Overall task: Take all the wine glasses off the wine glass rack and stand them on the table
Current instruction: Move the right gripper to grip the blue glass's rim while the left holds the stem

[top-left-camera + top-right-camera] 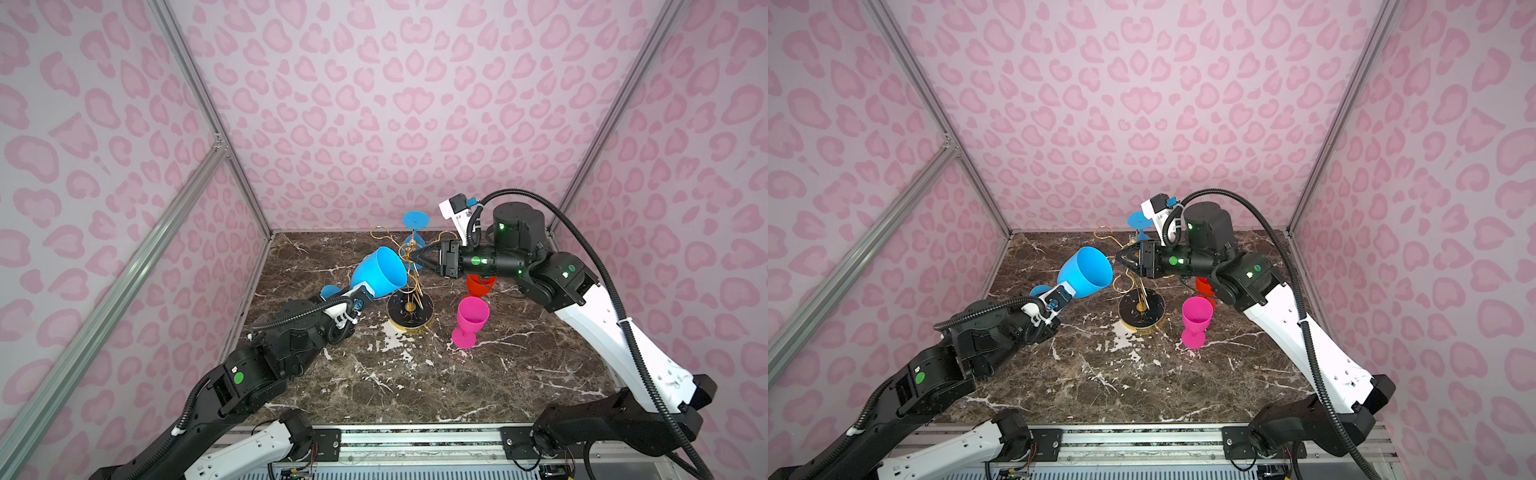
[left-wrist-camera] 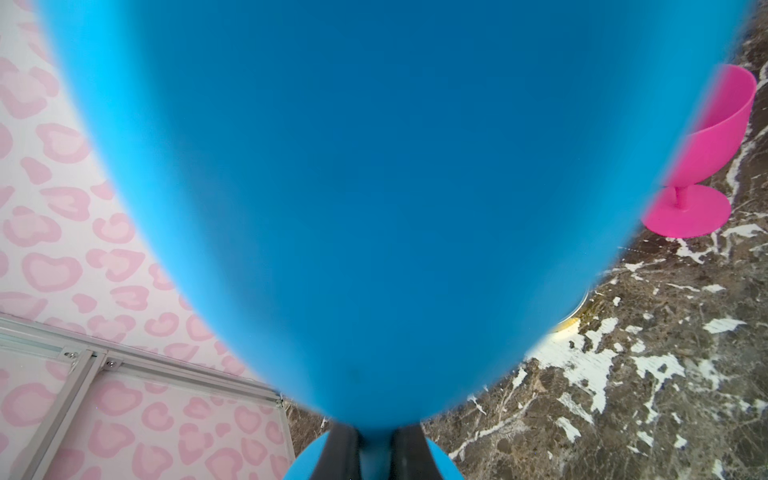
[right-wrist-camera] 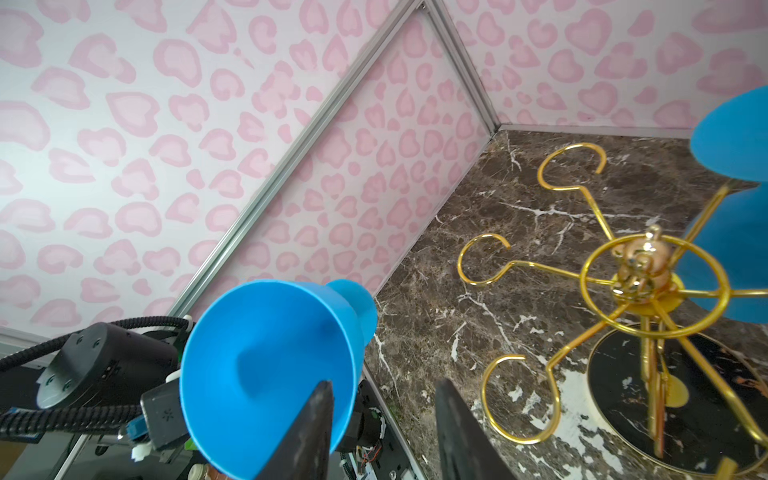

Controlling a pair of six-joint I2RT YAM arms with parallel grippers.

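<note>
My left gripper (image 1: 357, 297) (image 2: 376, 440) is shut on the stem of a blue wine glass (image 1: 378, 272) (image 1: 1086, 272) (image 2: 374, 187). The glass is held off the wine glass rack (image 1: 409, 311) (image 1: 1142, 307) (image 3: 642, 266), tilted, with its mouth turned toward the rack's gold arms. A second blue wine glass (image 1: 415, 220) (image 1: 1137, 219) (image 3: 735, 133) hangs upside down on a far arm. My right gripper (image 1: 415, 259) (image 1: 1121, 261) (image 3: 384, 382) hovers beside the rack's top hub. Its jaws are apart with nothing between them, close to the held glass's rim.
A pink glass (image 1: 471, 318) (image 1: 1196, 316) (image 2: 715, 137) stands upright to the right of the rack's base. A red cup (image 1: 478, 284) (image 1: 1202, 284) sits partly hidden under my right arm. Pink patterned walls enclose the marble table (image 1: 395, 386) on three sides.
</note>
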